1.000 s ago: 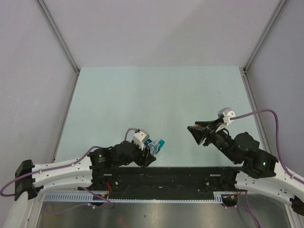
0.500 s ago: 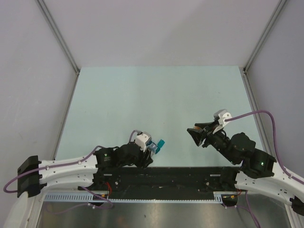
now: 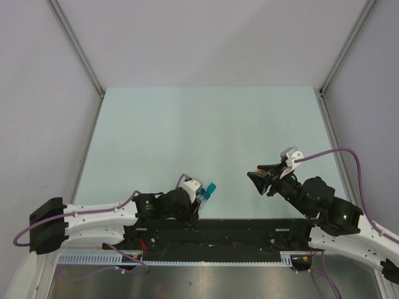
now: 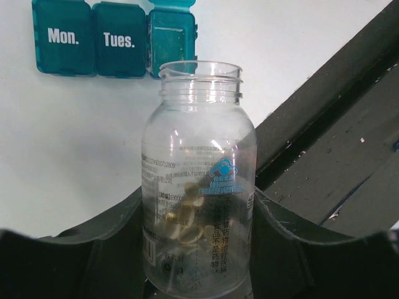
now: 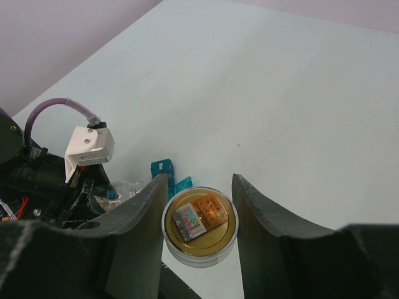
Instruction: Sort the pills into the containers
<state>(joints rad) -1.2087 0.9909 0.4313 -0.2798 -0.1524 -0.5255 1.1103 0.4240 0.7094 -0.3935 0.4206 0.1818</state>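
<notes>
well, my left gripper (image 3: 199, 199) is clamped on the bottle (image 4: 198, 187), one finger on each side of its clear body. the bottle has no lid on, and its open mouth points toward the pill box (image 4: 93, 38). a small heap of yellowish pills (image 4: 187, 224) lies low in the bottle, near my fingers. in the left wrist view the box sits just beyond the mouth: the lids marked "mon." and "tues." are down, and the compartment next to them, nearest the mouth, has its lid flipped up. i cannot tell whether the mouth touches the box. the teal box lies on the pale table (image 3: 206, 131), close to the black rail (image 4: 336, 156) at the near edge, with the bottle between box and rail. my right gripper (image 5: 199, 212) is well to the right of the box and apart from it, its fingers pressed against a round gold cap (image 5: 199, 225) with a clear rim. in the right wrist view the box shows just beyond the cap, with the left gripper to the left of it.
</notes>
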